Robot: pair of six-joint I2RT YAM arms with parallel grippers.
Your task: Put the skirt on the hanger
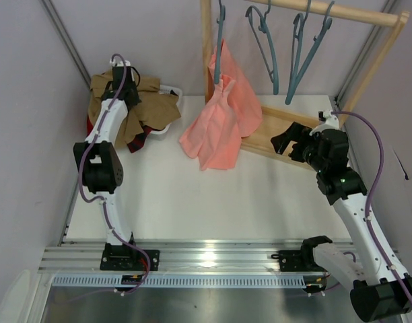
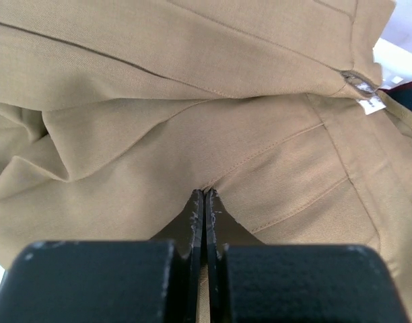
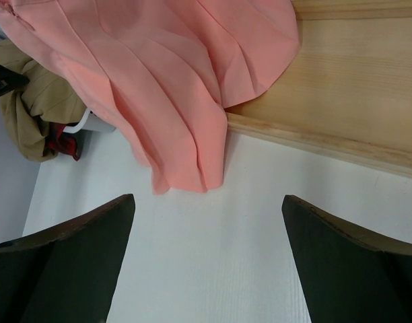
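Observation:
The khaki skirt [image 1: 155, 101] lies bunched in a white basket [image 1: 171, 91] at the back left. My left gripper [image 1: 127, 91] reaches down into it. In the left wrist view the skirt [image 2: 192, 121] fills the frame, and the left gripper [image 2: 204, 194] is shut on a pinched fold of its cloth beside a seam. Several grey-blue hangers hang from the wooden rail, and one empty hanger [image 1: 265, 44] hangs near its middle. My right gripper [image 1: 287, 141] hovers open over the white table at the right, holding nothing. In its own view the right gripper [image 3: 207, 202] has its jaws wide apart.
A salmon-pink garment [image 1: 223, 118] hangs from the leftmost hanger and drapes onto the table, and it shows again in the right wrist view [image 3: 192, 81]. The rack's wooden base [image 3: 347, 87] lies behind it. A red-and-black plaid garment [image 1: 140, 138] spills from the basket.

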